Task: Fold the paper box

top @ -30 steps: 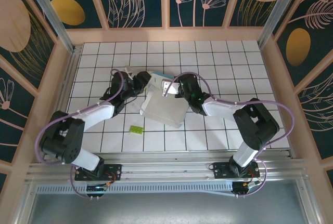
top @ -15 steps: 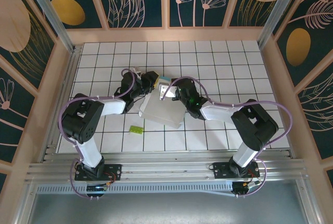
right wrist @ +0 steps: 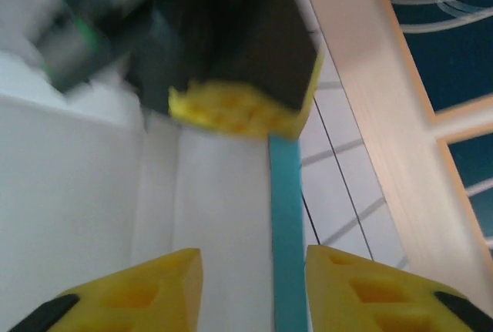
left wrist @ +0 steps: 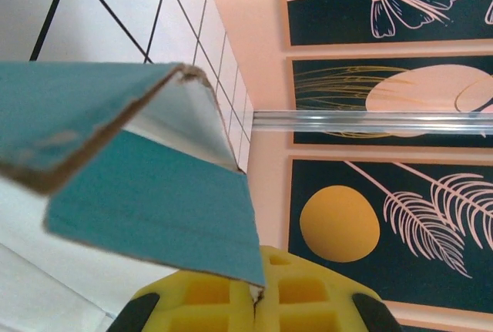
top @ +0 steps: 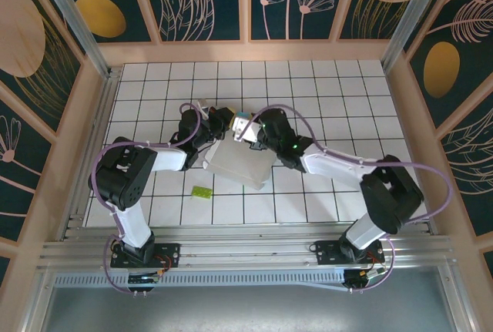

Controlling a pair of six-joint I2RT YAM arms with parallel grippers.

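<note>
Your paper box [top: 240,164] lies white side up just left of the middle of the overhead view, set at a slant on the tiled table [top: 331,93]. A sliver of turquoise shows at its upper edge, and both grippers meet there.

The left gripper [top: 225,122] comes in from the left onto that upper edge. In the left wrist view, the box [left wrist: 146,193] fills the left half of the frame. A turquoise flap is folded over into a peak with white card inside it, and its torn edge runs towards the lower left. The flap's lower corner runs down between the yellow pads [left wrist: 208,293] at the bottom of the frame. The left gripper [left wrist: 256,301] is clamped on the box there.

The right gripper [top: 245,129] sits just right of the left one, touching or very nearly so. In the right wrist view its two yellow fingers [right wrist: 139,297] stand apart at the bottom of the frame, so the right gripper [right wrist: 254,301] is not closed on anything. Between them a narrow turquoise strip of the box [right wrist: 285,216] runs upward beside white card. It ends at the left gripper [right wrist: 231,112], which is blurred at the top.

Below and left of the box, a lime-green piece [top: 202,192] lies well apart on a tile. Dark floral panels [left wrist: 385,216] line the right of the left wrist view.
</note>
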